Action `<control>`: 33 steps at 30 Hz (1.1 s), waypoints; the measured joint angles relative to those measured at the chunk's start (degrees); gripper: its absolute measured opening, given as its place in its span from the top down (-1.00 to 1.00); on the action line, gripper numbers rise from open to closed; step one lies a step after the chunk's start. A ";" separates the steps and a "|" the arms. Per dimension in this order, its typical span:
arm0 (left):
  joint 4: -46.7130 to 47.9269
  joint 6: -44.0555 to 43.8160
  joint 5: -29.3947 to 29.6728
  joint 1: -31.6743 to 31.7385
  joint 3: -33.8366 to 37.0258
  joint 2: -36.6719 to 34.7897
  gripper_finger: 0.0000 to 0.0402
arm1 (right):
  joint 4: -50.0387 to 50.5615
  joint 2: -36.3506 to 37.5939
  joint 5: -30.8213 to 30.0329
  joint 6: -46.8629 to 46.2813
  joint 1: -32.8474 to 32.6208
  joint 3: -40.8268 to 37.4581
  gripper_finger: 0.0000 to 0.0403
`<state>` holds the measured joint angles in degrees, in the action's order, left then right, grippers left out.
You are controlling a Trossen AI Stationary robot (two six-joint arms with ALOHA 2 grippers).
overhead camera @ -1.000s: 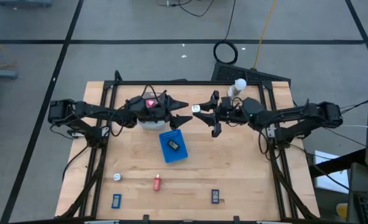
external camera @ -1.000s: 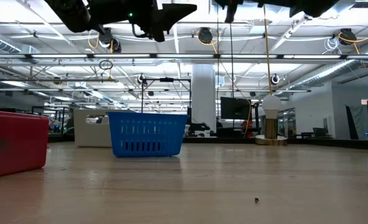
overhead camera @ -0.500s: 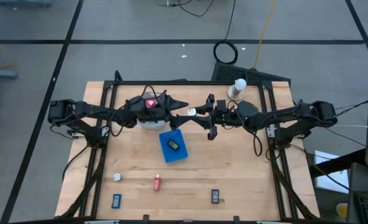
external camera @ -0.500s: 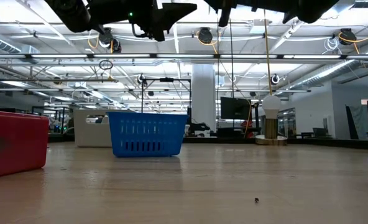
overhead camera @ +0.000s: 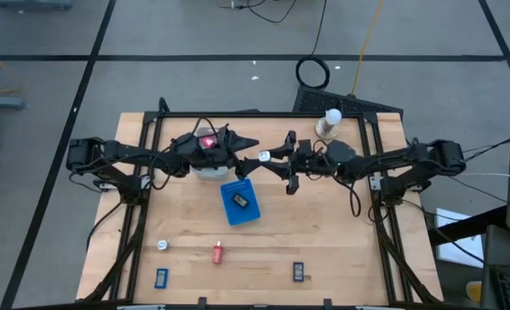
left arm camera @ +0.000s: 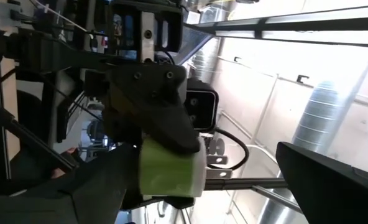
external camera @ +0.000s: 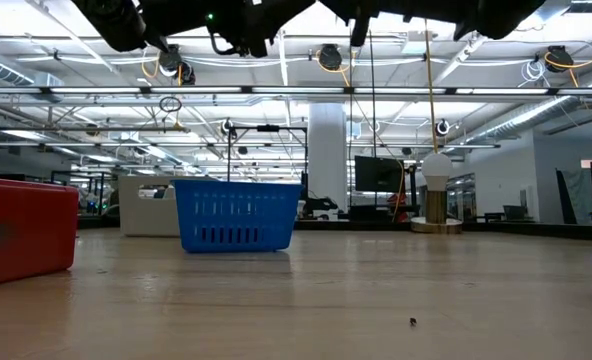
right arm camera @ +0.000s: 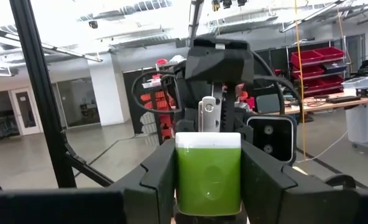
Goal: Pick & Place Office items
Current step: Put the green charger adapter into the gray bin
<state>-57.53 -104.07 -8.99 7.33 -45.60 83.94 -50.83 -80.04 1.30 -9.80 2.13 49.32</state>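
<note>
Right gripper clamps small green-and-white block mid-air above desk's far-centre. Left gripper wide, adjacent. Risk: premature release drops block outside blue plastic basket.

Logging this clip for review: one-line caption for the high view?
Both grippers, left and right, meet above the blue basket, the right holding a small white-and-green item.

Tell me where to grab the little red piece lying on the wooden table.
Take the red piece across its narrow middle, from straight above: it lies flat with clear wood on both long sides. The left gripper has open jaws; the right gripper holds a green piece.
</note>
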 joint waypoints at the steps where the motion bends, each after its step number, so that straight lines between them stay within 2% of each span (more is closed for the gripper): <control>1: 0.03 0.00 -0.01 0.00 0.00 0.00 -0.98 | -0.12 -0.42 0.00 0.00 0.00 0.00 0.38; 16: 1.04 0.02 -3.09 -0.70 0.00 0.09 -0.98 | -4.24 -4.55 0.13 -1.49 0.00 -0.02 0.38; 21: 3.30 -0.22 -6.41 -1.01 -0.02 0.04 -0.98 | -3.96 -4.60 -0.02 -1.47 0.00 -0.02 0.38; 33: 3.94 0.20 -3.85 -1.12 -0.02 0.04 -0.98 | -4.09 -4.60 0.20 -1.99 -0.15 -0.02 0.38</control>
<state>-53.58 -103.87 -12.84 6.21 -45.63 83.99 -54.92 -84.64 1.50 -11.80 1.98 49.30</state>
